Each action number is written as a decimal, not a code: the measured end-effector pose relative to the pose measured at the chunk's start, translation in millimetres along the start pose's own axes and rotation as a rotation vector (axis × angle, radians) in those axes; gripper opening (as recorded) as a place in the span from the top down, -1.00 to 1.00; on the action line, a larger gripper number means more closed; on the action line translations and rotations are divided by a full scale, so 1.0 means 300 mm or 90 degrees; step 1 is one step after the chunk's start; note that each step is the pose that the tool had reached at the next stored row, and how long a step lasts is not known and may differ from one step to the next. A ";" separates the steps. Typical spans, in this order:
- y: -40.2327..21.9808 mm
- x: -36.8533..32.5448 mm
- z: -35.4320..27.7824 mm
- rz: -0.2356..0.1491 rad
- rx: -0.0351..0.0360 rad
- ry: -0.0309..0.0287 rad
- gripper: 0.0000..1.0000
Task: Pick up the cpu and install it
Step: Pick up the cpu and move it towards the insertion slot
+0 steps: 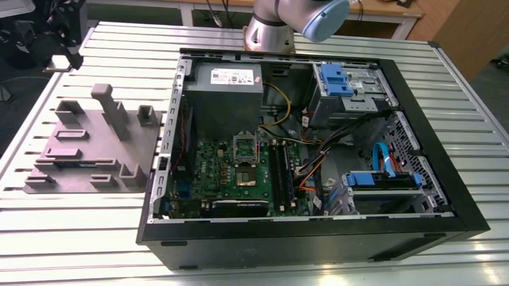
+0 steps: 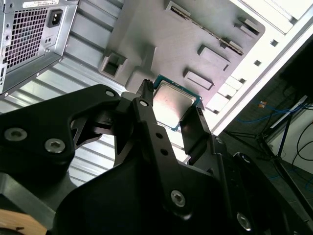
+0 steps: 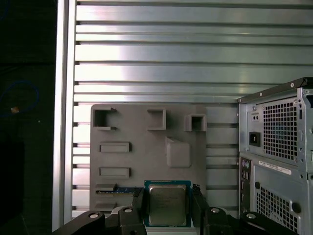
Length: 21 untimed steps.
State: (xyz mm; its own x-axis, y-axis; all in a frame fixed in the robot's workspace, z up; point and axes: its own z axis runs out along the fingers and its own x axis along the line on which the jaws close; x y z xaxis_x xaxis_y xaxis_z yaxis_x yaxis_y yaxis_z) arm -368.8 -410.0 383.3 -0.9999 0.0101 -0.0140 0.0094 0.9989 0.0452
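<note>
First wrist view gives you the nearest facts: the gripper (image 3: 167,192) is pinching the cpu (image 3: 167,206), with its fingers (image 3: 140,205) pressed against two opposite edges of the chip; the shiny metal top faces that camera, so the chip rides flat, roughly level with the surfaces below it. In the second wrist view you see the same grip from the side; the cpu (image 2: 172,106) sits between the black fingertips, its green rim showing at the free edges. The chip is nearly square, so no long axis matters; what matters is which edges the fingers hold.

Beyond the chip lies the grey fixture plate (image 3: 142,156), well clear of it by my reading; the plate rests on the slatted table (image 3: 146,54), beside the computer case (image 3: 279,147).

Farther off, in the exterior view, the motherboard (image 1: 211,168) lies inside the open case; its socket (image 1: 245,177) sits toward the exterior view's right of the plate (image 1: 87,143); so from your held cpu, the target lies that way and lower, inside the case walls.
</note>
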 end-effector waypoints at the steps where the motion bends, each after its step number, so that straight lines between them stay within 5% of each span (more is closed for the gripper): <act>1: 0.000 -0.001 0.000 0.000 0.0000 0.0000 0.06; 21: 0.000 -0.025 0.000 0.000 0.0000 0.0000 0.06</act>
State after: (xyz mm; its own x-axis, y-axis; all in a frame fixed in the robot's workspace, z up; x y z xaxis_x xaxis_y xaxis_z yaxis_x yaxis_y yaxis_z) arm -361.3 -410.0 383.3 -0.9999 0.0100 -0.0141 0.0094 0.9989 0.0452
